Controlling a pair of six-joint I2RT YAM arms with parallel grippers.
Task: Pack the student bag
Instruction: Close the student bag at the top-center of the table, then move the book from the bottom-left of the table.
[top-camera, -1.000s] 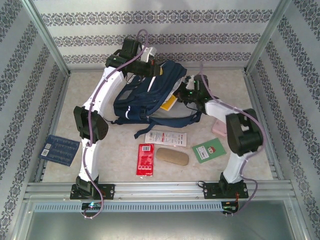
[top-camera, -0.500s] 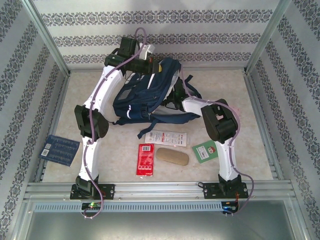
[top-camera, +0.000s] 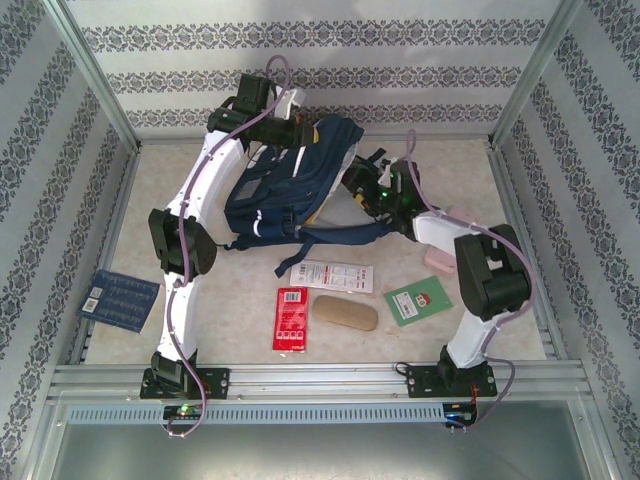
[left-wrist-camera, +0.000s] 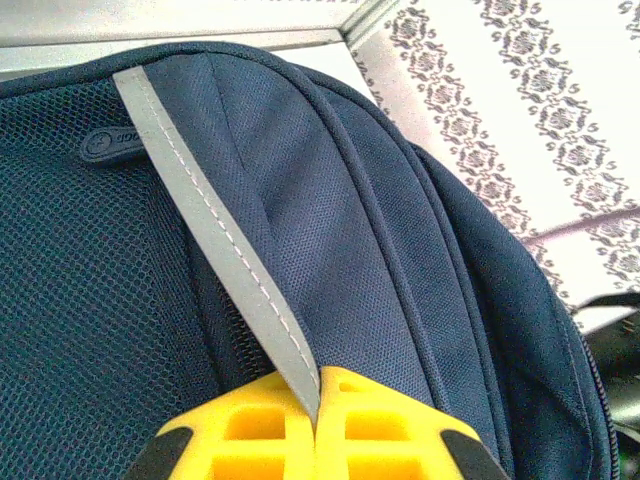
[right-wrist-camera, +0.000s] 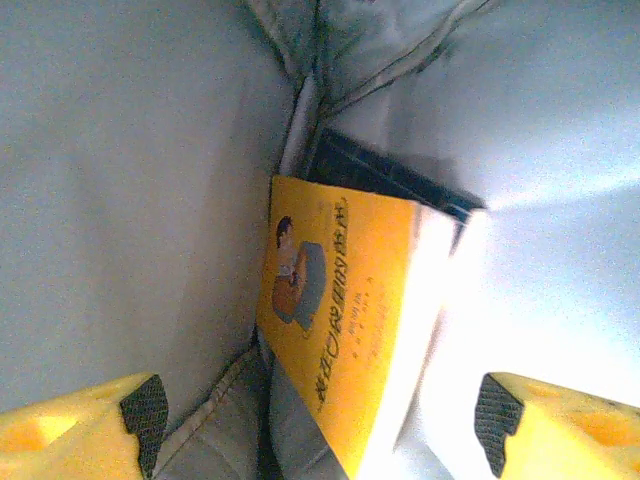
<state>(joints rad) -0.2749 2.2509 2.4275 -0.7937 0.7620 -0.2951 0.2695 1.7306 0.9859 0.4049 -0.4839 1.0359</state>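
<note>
**Yellow book let go inside the student bag**

The student bag (top-camera: 285, 190) stands at the far middle of the counter (top-camera: 230, 320), with its top held up. My left jaws are clamped on its grey strip (left-wrist-camera: 215, 260), and the yellow fingers (left-wrist-camera: 250, 430) pinch the strip's lower end against the navy fabric. My right jaws stand wide at the bag's mouth and hold nothing. Between their fingers (right-wrist-camera: 80, 425) I see the light grey lining (right-wrist-camera: 120, 180). Down inside, a yellow book (right-wrist-camera: 340, 320) leans on edge, with a dark flat thing (right-wrist-camera: 390, 175) just behind it.

1 second ago my right jaws were narrow and the yellow book showed at the bag's opening. Now they are spread and the book sits within. The bag's top still stands about as high as it did then.

In front of the bag lie a white packet (top-camera: 331, 276), a red packet (top-camera: 290, 318), a tan case (top-camera: 345, 312) and a green booklet (top-camera: 419, 300). A pink thing (top-camera: 440, 258) rests beside my right arm, and a blue card (top-camera: 118, 298) lies at the counter's left edge. Patterned wallpaper (top-camera: 320, 75) and metal frame posts (top-camera: 95, 75) close in 3 sides.
</note>
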